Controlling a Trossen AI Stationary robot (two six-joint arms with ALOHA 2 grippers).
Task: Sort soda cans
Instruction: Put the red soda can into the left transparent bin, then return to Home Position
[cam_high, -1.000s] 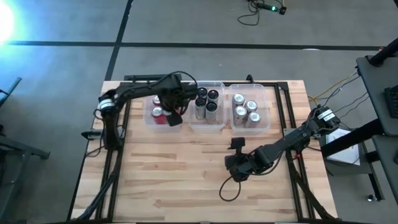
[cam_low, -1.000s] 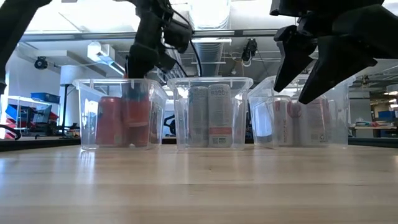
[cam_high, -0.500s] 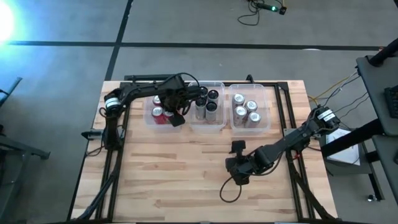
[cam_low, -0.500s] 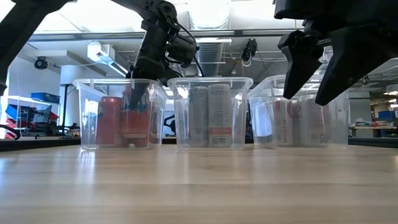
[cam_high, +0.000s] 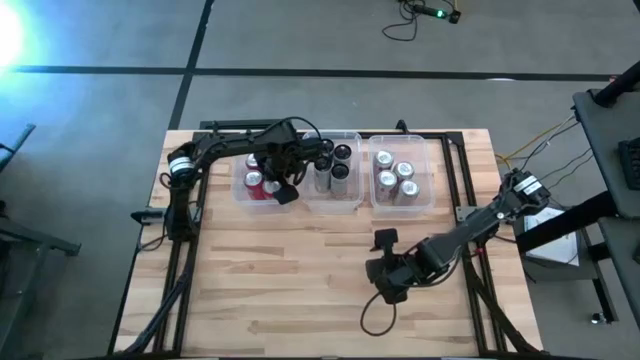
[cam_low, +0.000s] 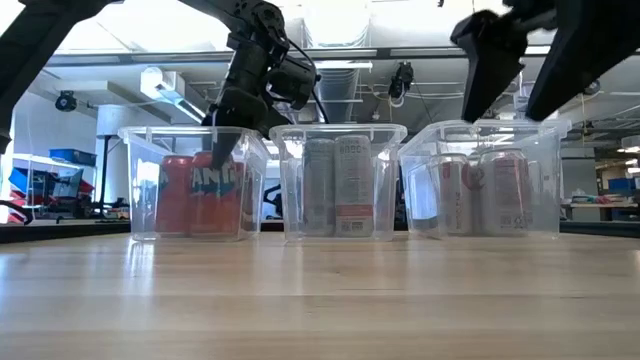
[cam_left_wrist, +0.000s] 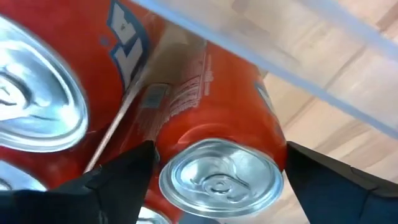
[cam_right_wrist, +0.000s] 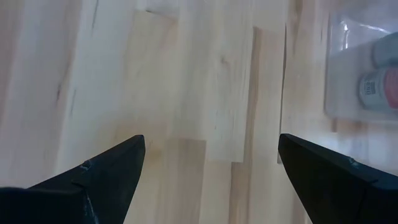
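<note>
Three clear bins (cam_high: 336, 203) are lined up at 12 o'clock, one per can kind. A red can (cam_left_wrist: 214, 143) is straddled inside the leftmost bin by the left gripper (cam_high: 283, 186), fingers spread (apparently released). The right gripper (cam_high: 389, 283), wide open and empty, is moving around 5 o'clock.

Red soda cans (cam_left_wrist: 205, 99), white lettering, silver tops: clear bin (cam_high: 243, 190) at 9 o'clock. Silver-grey cans (cam_low: 335, 186), some black-topped: middle clear bin (cam_high: 334, 203). Pale cans (cam_high: 396, 178) with red marks: 3 o'clock bin (cam_high: 402, 205). Table (cam_high: 290, 280): light wood planks. Arms: black.
</note>
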